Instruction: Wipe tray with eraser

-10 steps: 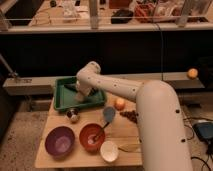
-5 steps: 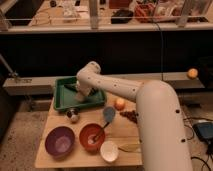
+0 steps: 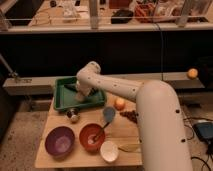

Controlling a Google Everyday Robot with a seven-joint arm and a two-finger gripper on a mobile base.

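Gripper (image 3: 81,93) hovers over the tray (image 3: 62,101), at its right half, with the arm's wrist bent down over it; whether it is clenched on an eraser or released cannot be told, since the wrist hides that end and no eraser shows.

Taking the tray as the landmark: the green tray lies at the far left corner of the surface (image 3: 127,134). Just in front of its near rim stands a small metal cup (image 3: 74,116). Further toward the front sit a purple bowl (image 3: 59,141), then an orange bowl (image 3: 92,136) with a blue spoon (image 3: 107,116) leaning on it, then a small white bowl (image 3: 109,150). Right of the tray lies an orange fruit (image 3: 119,103).

By the look of it, the wiping step itself is in hand, the tool end held still above the tray floor. A next move would call for lowering to the floor and sweeping sideways across it toward the left wall, keeping light downward pressure and staying inside the rim.
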